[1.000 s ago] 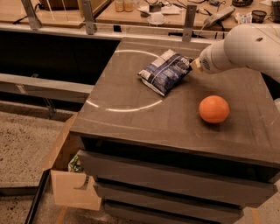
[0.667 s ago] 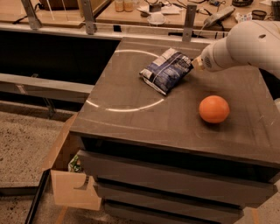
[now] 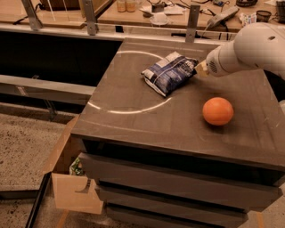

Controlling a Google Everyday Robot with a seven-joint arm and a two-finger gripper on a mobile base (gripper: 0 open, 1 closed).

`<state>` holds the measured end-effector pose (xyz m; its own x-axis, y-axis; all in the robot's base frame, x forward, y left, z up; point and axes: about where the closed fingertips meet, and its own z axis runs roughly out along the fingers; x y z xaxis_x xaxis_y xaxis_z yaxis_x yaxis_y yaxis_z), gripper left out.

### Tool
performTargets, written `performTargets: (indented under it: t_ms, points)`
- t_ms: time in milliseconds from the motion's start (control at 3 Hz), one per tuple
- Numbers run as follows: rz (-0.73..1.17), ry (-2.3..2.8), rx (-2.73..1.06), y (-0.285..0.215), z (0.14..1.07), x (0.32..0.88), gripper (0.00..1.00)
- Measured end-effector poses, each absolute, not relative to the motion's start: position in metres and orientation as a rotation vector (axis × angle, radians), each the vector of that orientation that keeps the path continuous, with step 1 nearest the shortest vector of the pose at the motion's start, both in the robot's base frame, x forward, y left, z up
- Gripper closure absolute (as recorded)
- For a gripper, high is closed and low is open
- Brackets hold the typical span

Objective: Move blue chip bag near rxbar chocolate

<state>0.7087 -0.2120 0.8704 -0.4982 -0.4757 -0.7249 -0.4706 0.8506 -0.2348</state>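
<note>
The blue chip bag [image 3: 169, 73] lies crinkled on the dark table top [image 3: 133, 124], toward its back middle, across the right edge of a thin white circle line. My gripper [image 3: 201, 69] is at the end of the white arm [image 3: 249, 46] that reaches in from the right. It sits right at the bag's right end, low over the table. The rxbar chocolate does not show in this view.
An orange ball-shaped fruit [image 3: 217, 111] sits on the table to the right front of the bag. A cluttered wooden bench [image 3: 147, 13] with metal posts runs behind. An open cardboard box [image 3: 73, 178] stands on the floor at the table's left front.
</note>
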Motion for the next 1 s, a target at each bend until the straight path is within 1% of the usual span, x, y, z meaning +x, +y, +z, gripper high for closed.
performTargets:
  t_ms: [333,667,1000]
  points:
    - [0.021,2.178,-0.688,-0.216,0.866,0.7,0.12]
    - [0.008,2.179,-0.673,-0.226,0.871,0.693,0.0]
    - [-0.135,2.139,-0.573,-0.277,0.911,0.675,0.0]
